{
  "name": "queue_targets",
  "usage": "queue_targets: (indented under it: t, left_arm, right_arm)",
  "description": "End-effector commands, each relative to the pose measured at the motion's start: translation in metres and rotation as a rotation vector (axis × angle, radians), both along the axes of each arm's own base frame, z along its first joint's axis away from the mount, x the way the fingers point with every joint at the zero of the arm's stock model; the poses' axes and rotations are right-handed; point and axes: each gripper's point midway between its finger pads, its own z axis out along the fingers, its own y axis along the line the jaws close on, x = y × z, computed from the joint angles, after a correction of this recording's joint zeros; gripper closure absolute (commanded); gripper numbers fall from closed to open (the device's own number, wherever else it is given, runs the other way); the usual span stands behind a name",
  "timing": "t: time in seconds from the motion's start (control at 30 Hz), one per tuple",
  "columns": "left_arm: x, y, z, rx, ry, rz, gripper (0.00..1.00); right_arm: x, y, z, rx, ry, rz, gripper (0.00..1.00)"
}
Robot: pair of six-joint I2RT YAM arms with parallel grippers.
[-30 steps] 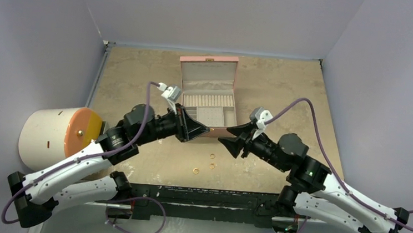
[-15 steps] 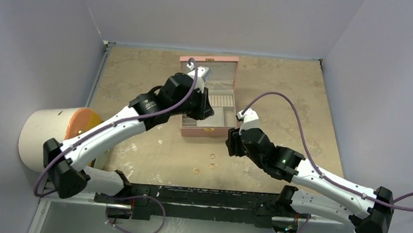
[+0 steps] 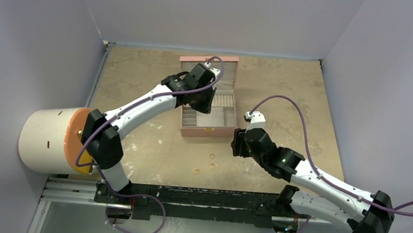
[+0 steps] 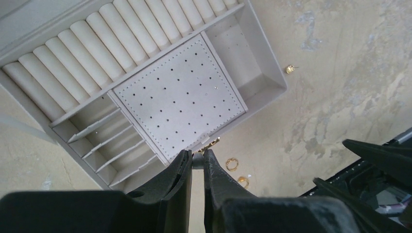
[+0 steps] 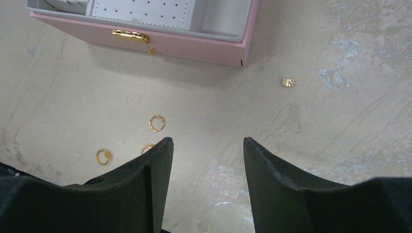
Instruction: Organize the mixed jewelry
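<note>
The pink jewelry box (image 3: 207, 131) lies open, showing ring rolls, slots and a perforated pad (image 4: 182, 99). My left gripper (image 3: 201, 104) hangs over it. Its tips (image 4: 197, 160) are shut on a tiny silvery-grey piece of the mixed jewelry, above the box's front edge near the gold clasp (image 5: 129, 34). Three small gold rings (image 3: 213, 157) (image 3: 211, 165) (image 3: 196, 171) lie on the table in front of the box; all three rings (image 5: 156, 123) show in the right wrist view. A gold stud (image 5: 288, 82) lies right of the box. My right gripper (image 5: 206, 141) is open above bare table between rings and stud.
A white cylinder with an orange lid (image 3: 52, 138) lies at the left edge beside the left arm's base. A black rail (image 3: 198, 196) runs along the near edge. Grey walls close in the table on three sides.
The left arm has come down over the open box with its jaws still shut. The right gripper has tipped down toward the table and its jaws have widened.
</note>
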Motion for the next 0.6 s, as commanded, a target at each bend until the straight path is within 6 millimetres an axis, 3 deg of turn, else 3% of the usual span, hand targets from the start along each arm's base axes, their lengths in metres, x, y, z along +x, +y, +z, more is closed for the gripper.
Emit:
queue_targets:
  t: [0.0, 0.27, 0.57]
  left_arm:
    - [0.014, -0.003, 0.004, 0.043, -0.029, -0.025, 1.00]
    - [0.034, -0.005, -0.022, 0.121, -0.030, 0.004, 1.00]
    - [0.045, -0.009, -0.038, 0.162, -0.012, 0.019, 1.00]
  right_arm:
    - [-0.002, 0.002, 0.011, 0.072, -0.007, -0.009, 0.42]
    - [-0.006, 0.002, 0.015, 0.094, -0.001, -0.003, 0.42]
    - [-0.009, 0.005, 0.013, 0.117, 0.010, 0.008, 0.42]
